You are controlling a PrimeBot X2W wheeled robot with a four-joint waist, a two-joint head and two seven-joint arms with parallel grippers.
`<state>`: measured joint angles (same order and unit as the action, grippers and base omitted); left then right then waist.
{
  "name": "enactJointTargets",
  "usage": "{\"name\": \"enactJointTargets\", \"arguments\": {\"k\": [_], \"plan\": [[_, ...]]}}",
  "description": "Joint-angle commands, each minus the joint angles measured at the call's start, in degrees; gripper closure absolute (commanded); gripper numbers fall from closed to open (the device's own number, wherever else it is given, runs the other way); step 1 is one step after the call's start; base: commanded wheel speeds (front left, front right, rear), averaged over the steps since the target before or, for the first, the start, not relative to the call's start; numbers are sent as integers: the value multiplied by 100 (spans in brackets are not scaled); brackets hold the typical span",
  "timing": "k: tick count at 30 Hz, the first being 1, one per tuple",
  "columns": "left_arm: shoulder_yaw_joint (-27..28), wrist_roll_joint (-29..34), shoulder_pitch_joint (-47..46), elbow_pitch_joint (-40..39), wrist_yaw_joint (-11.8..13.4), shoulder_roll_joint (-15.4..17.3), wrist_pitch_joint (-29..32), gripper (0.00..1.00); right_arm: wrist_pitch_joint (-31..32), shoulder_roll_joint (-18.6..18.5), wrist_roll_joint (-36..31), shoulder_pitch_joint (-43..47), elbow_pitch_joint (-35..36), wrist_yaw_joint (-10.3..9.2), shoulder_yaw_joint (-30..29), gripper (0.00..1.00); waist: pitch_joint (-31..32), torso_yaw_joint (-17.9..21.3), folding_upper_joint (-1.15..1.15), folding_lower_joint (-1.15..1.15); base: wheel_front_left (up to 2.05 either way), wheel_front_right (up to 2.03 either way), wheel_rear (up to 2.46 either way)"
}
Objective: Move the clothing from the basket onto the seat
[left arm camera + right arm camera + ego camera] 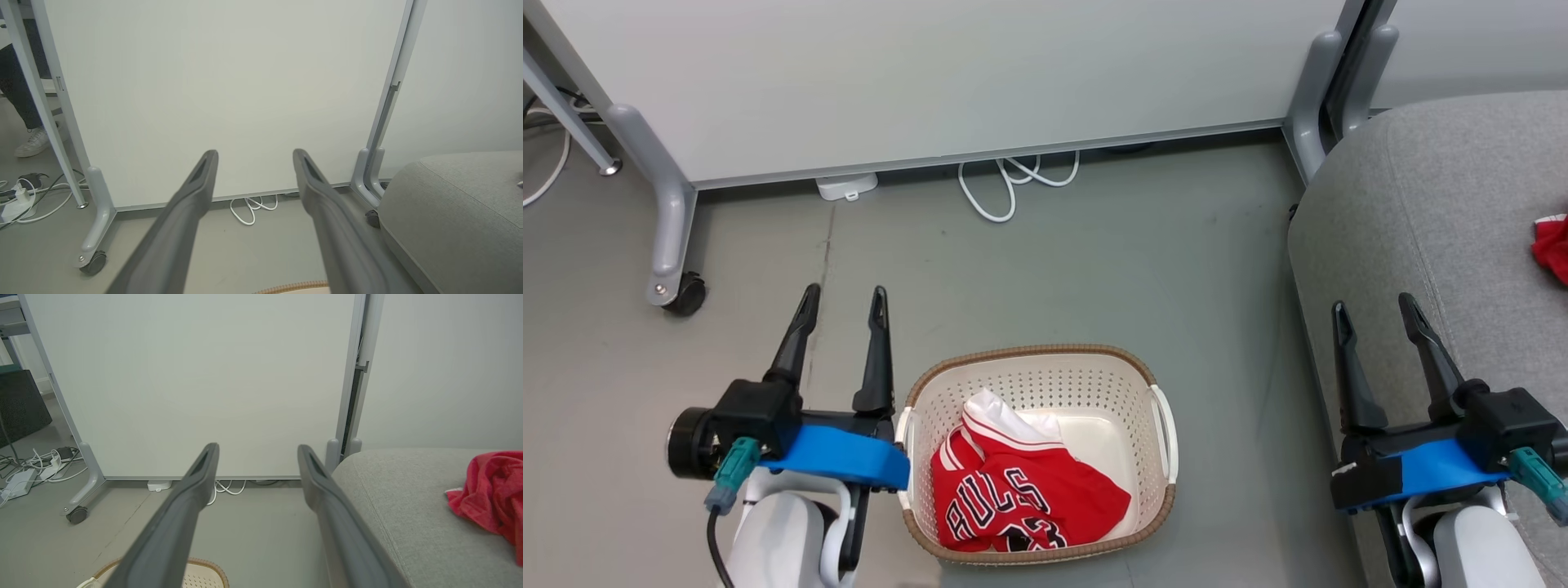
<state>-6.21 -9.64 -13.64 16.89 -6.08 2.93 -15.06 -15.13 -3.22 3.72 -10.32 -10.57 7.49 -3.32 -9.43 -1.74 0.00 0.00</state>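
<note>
Jaws were pictured spread and empty on the left gripper (844, 290) and right gripper (1372, 304), either side of the basket (1029, 353). A red jersey (1013, 490) was seen crumpled inside, another garment (1553, 245) laid on the seat (1421, 204). The jersey was judged soft and light, best pinched at its raised fold.

Right gripper (257, 447): fingers spread wide, nothing between them, rising from bottom centre. Grey seat (408, 526) at lower right, with a red garment (490, 494) lying on it at the right edge. Basket (202, 576) at bottom edge. White partition (196, 384) behind.
</note>
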Motion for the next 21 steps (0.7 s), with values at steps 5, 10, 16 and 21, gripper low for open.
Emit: {"name": "enactJointTargets", "arguments": {"k": [5, 10, 16, 21], "plan": [[-247, 185, -441, 310, -104, 16, -17, 0, -3, 19, 47, -183, 27, 1, 81, 0, -204, 111, 0, 0, 0, 0, 0], [-590, 287, -939, 833, -142, 169, -17, 0, -3, 9, 53, -434, 87, 1, 219, 0, -561, 340, 0, 0, 0, 0, 0], [-1239, 235, -1658, 1535, -139, 422, -16, 0, -3, 12, 70, -841, 193, 1, 329, 0, -1212, 644, 0, 0, 0, 0, 0], [-1879, 132, -2290, 2131, -140, 608, -17, 0, -3, 21, 79, -1207, 291, 1, 369, 0, -1781, 823, 0, 0, 0, 0, 0]]}}
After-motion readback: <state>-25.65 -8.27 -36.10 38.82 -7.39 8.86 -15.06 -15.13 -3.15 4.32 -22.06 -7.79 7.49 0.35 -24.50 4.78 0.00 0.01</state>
